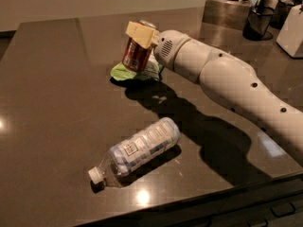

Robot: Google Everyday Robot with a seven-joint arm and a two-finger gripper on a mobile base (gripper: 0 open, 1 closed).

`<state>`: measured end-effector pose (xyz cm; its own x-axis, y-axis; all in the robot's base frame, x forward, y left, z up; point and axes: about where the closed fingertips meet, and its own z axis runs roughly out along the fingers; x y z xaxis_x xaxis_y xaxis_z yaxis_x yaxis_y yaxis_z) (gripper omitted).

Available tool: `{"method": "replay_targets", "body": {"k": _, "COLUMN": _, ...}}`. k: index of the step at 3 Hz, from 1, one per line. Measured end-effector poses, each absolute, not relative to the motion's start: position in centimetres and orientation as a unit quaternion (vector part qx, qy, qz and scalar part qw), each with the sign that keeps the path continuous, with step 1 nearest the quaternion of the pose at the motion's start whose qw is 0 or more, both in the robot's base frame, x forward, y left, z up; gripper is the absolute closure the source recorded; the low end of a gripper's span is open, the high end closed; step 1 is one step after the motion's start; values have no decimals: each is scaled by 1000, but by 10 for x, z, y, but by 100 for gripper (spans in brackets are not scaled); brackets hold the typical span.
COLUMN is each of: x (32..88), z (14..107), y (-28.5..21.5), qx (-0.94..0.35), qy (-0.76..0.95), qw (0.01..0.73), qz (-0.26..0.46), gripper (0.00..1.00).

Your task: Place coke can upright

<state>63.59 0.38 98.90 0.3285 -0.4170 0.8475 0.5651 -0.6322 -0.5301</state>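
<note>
The red coke can [136, 55] is near the table's far middle, nearly upright and tilted a little to the right. It is over the green and white snack bag [129, 73]. My gripper [138, 41] reaches in from the right and is shut on the can near its top. One tan finger [141, 33] lies across the can's upper front; the other is hidden behind it. I cannot tell whether the can's base touches the bag.
A clear plastic water bottle [138, 150] with a white cap lies on its side near the front edge of the dark table [52, 108]. My white arm [236, 89] crosses the right side. A black cup [258, 19] and containers stand at the back right.
</note>
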Motion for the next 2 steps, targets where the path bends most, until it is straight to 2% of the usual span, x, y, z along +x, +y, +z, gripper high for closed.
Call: {"method": "replay_targets", "body": {"k": 2, "x": 622, "z": 997, "y": 2, "qx": -669, "qy": -124, "qw": 410, "qz": -607, "gripper": 100}}
